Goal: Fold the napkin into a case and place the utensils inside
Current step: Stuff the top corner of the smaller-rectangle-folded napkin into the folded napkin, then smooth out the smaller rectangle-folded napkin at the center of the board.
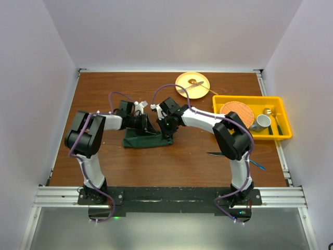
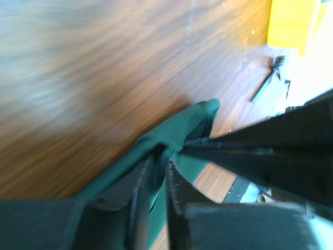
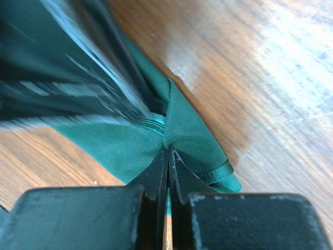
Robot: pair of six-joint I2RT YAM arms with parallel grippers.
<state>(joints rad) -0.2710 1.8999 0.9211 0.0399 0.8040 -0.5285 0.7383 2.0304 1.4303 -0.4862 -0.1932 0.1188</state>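
A lab test booth. Plain white panel walls box in a brown wood-grain tabletop. A silver aluminium mounting rail runs along its near edge.

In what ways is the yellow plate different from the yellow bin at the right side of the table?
The yellow plate is round and shallow; the yellow bin is rectangular with raised walls. The plate holds only cutlery; the bin holds an orange disc, a cup and more cutlery. The plate lies by the far edge; the bin by the right edge. The plate is pale yellow; the bin is bright yellow.
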